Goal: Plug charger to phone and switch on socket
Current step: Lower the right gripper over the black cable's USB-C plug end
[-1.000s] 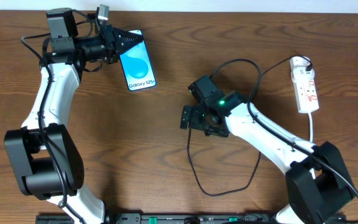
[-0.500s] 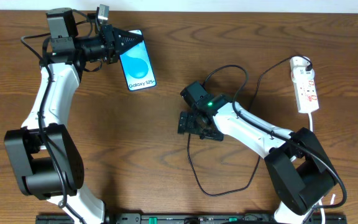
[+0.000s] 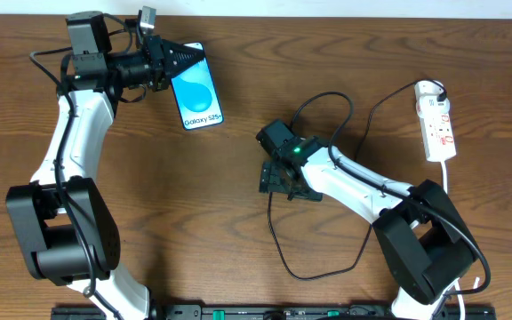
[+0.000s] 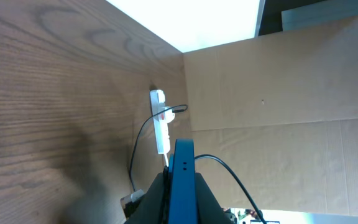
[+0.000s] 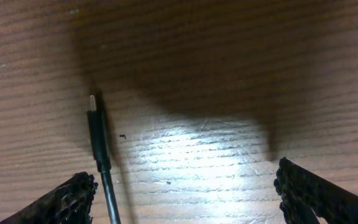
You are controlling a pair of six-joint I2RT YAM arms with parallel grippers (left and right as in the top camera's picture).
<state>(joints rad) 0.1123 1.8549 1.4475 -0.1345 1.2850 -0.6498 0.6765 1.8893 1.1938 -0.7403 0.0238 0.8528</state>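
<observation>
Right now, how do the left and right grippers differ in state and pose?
The left gripper has its jaws shut on the phone; the right gripper has its jaws spread wide, holding nothing. The left reaches sideways along the table; the right points down over the plug tip of the charger, not touching it. Both are black two-finger grippers.

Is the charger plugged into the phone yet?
Out. The charger tip lies bare between the right hand's open fingers; the phone is away in the left hand.

white arm links (image 3: 68, 135), black joints (image 3: 56, 222), black cables (image 3: 36, 60); green light (image 3: 297, 149) on right wrist.
</observation>
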